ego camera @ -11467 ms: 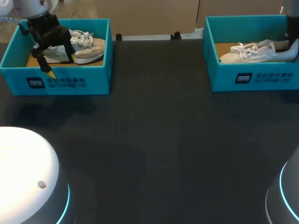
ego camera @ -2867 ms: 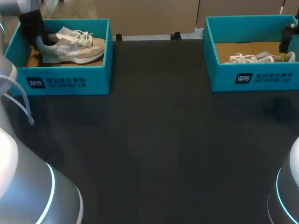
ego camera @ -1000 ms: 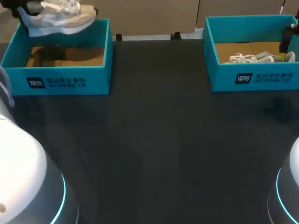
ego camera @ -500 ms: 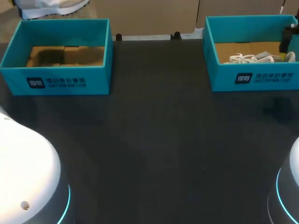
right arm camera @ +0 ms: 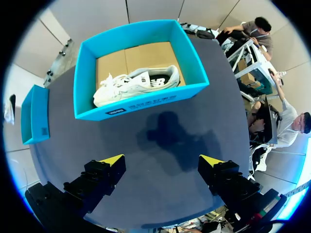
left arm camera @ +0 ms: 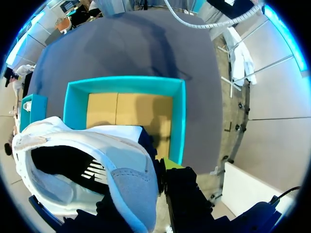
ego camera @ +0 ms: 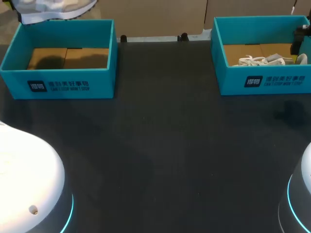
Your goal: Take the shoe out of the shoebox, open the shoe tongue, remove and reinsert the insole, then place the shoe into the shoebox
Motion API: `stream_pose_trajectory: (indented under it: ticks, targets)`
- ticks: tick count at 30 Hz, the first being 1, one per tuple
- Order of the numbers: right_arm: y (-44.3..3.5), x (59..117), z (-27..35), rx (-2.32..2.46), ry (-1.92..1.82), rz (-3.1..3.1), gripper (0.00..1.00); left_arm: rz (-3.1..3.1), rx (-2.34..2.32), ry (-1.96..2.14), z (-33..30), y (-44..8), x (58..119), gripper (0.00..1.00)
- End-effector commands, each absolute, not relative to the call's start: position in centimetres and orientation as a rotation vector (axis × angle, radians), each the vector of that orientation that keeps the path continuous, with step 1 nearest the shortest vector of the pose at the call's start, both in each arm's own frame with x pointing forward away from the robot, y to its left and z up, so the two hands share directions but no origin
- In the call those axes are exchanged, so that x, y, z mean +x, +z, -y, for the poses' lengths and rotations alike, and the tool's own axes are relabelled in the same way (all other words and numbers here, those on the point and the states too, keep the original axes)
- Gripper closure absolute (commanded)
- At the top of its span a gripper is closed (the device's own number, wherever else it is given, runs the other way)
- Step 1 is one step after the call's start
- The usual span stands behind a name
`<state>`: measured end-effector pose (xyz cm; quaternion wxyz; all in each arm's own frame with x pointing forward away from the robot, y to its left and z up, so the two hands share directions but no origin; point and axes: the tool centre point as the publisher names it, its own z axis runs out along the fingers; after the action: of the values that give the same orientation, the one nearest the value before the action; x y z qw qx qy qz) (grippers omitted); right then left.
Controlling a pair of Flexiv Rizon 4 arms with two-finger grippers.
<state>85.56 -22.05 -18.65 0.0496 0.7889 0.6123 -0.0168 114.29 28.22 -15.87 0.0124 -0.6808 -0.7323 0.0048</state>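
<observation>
A grey and beige shoe with white laces hangs in the air above the left teal shoebox. The box holds only its cardboard floor. In the left wrist view my left gripper is shut on the heel of the shoe, with the shoebox below it. A white shoe lies in the right shoebox. My right gripper stands open high over the table in front of that box, with nothing between its fingers.
The black table stretches between the two boxes. The right shoebox with its white shoe sits at the back right. A dark part of my right arm shows at the right edge.
My left gripper has carried the shoe higher above the left box, up to the head view's upper edge. The right arm and the right shoe have not moved.
</observation>
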Motion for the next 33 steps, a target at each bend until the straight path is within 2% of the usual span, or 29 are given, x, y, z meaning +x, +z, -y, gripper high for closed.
stream_pose_trajectory:
  ticks: [1, 8, 14, 28, 33]
  targets:
    - [-18.7, 85.5, 22.1, 2.403, -0.05, -1.865, 0.0, 2.342, -2.161, -0.224, -26.5, -13.0, 109.7, 1.0]
    - [-18.7, 85.5, 22.1, 2.403, -0.05, -1.865, 0.0, 2.325, -2.22, -0.383, -23.7, -11.1, 103.9, 1.0]
    - [-18.7, 85.5, 22.1, 2.403, -0.05, -1.865, 0.0, 2.328, -2.239, -0.442, -20.5, -11.7, 99.1, 1.0]
    - [-18.7, 85.5, 22.1, 2.403, -0.05, -1.865, 0.0, 2.328, -2.239, -0.442, -20.5, -11.7, 99.1, 1.0]
    - [-18.7, 85.5, 22.1, 2.403, -0.05, -1.865, 0.0, 2.251, -2.279, -0.459, -16.2, -13.4, 93.2, 1.0]
